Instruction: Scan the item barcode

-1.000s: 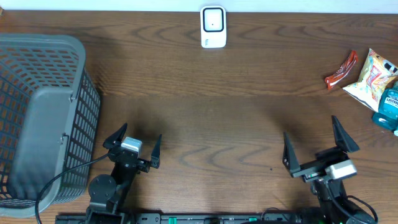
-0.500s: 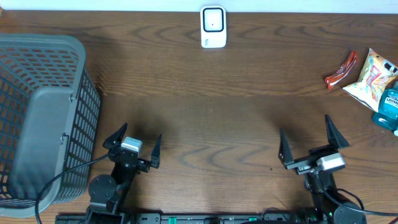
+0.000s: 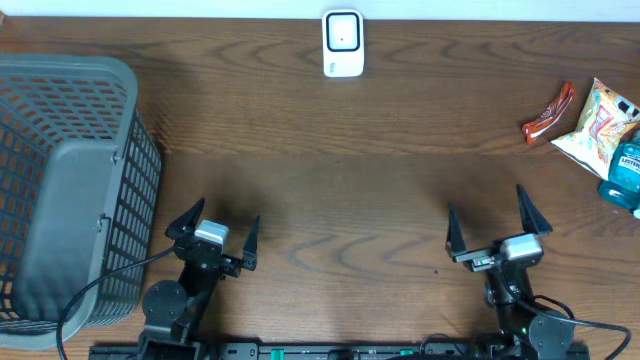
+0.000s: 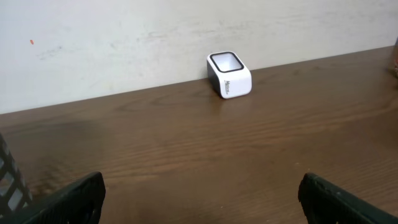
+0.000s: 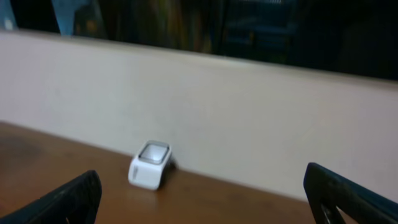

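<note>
Open surface runs between the tall grey basket blocking the left side, the white scanner at the far edge, and the red packet, snack bag and blue bottle clustered far right.

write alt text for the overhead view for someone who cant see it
The left hand and right hand sit open and empty at the near edge of a brown table. A white scanner stands at the far edge, a grey basket on the left, and a red packet, snack bag and blue bottle on the right.
</note>
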Action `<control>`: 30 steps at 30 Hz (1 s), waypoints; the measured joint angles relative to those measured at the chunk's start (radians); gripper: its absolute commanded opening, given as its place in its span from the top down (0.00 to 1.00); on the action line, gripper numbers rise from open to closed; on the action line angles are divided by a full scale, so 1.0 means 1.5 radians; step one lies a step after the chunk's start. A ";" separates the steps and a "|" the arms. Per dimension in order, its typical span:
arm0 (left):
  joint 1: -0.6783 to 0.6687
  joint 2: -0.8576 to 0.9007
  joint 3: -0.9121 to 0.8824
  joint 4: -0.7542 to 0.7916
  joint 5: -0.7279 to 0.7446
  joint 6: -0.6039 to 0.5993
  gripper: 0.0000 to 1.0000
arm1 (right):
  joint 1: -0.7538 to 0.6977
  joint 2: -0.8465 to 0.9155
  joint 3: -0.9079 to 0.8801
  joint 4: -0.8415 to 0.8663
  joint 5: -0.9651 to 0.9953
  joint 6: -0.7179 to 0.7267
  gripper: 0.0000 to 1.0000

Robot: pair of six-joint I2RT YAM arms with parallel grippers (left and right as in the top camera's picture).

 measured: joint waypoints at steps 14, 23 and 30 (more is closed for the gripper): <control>0.000 0.000 0.000 0.000 0.000 0.000 0.01 | 0.000 -0.001 0.000 -0.176 0.046 -0.005 0.01; 0.000 0.000 0.000 0.000 0.000 0.000 0.01 | 0.000 -0.001 0.000 -0.237 0.082 -0.005 0.01; 0.000 0.000 0.000 0.000 0.000 0.000 0.01 | 0.000 -0.001 0.000 -0.239 0.095 -0.005 0.01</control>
